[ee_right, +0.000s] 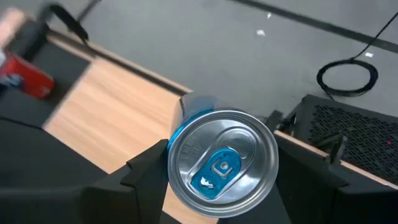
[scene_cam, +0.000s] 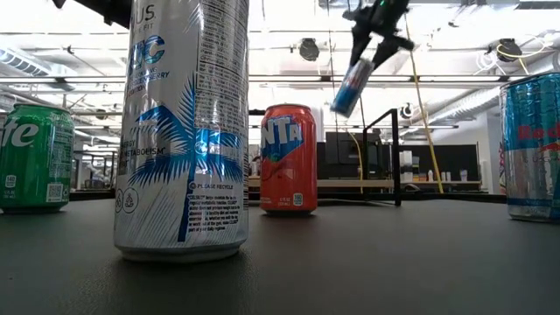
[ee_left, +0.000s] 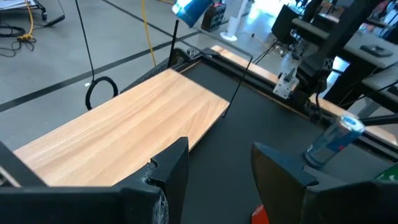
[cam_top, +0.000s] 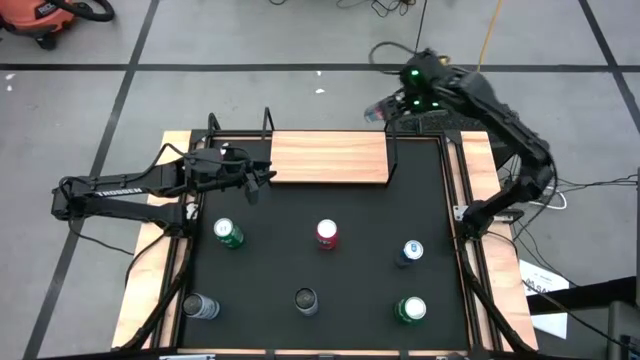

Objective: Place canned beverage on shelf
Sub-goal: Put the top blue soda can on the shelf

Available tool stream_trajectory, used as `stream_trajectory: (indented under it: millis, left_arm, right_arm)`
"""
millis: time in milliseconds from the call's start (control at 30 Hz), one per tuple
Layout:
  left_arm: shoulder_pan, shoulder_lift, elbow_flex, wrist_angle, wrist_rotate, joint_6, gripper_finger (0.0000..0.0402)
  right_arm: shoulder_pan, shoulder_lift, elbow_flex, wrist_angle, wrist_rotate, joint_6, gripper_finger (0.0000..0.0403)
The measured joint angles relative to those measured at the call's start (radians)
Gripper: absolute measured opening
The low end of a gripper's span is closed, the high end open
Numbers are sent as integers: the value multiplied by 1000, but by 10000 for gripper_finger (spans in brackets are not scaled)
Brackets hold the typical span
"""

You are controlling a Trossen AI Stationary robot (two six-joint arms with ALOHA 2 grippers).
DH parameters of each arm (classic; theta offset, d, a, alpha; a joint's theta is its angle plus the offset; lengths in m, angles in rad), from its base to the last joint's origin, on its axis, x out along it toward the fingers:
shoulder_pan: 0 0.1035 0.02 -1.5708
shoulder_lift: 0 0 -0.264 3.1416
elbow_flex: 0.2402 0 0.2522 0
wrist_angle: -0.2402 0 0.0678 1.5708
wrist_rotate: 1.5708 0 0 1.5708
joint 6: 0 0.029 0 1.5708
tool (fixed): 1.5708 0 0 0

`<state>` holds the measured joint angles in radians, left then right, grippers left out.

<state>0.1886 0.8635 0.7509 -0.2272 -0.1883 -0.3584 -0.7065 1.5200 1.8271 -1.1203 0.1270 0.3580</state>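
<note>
The shelf [cam_top: 328, 157] is a light-wood board with black rod uprights, lying at the table's far side. My right gripper [cam_top: 388, 108] is shut on a blue-and-silver can [scene_cam: 350, 86], high in the air beyond the shelf's far right corner. The right wrist view shows the can's silver top [ee_right: 222, 163] with a blue tab. My left gripper [ee_left: 217, 174] is open with nothing between its fingers. It hovers at the shelf's left end [cam_top: 255, 180] and points along the board. My right gripper pinches the can's side wall just below the top rim [ee_right: 177, 146], one finger [ee_right: 144, 173] on each side. The fingers come slanting down from above, roughly along the can. The can hangs tilted below them with its bottom end [scene_cam: 339, 107] lowest, clear of shelf and table.
Several cans stand on the black tabletop in front of the shelf: a green one [cam_top: 228, 233], a red one [cam_top: 327, 233], a blue one [cam_top: 410, 250], another green one [cam_top: 411, 310], a silver one [cam_top: 200, 305] and another silver one [cam_top: 305, 298]. The shelf board is bare.
</note>
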Motion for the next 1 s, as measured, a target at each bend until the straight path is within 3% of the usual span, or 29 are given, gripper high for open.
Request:
stream_trajectory:
  millis: [400,1000]
  left_arm:
    - [0,0,-1,-82,0,-2,173]
    - [0,0,-1,-129,-12,-2,173]
  right_arm:
    - [13,192,-1,-35,59,-112,237]
    - [15,311,-1,-8,56,-159,237]
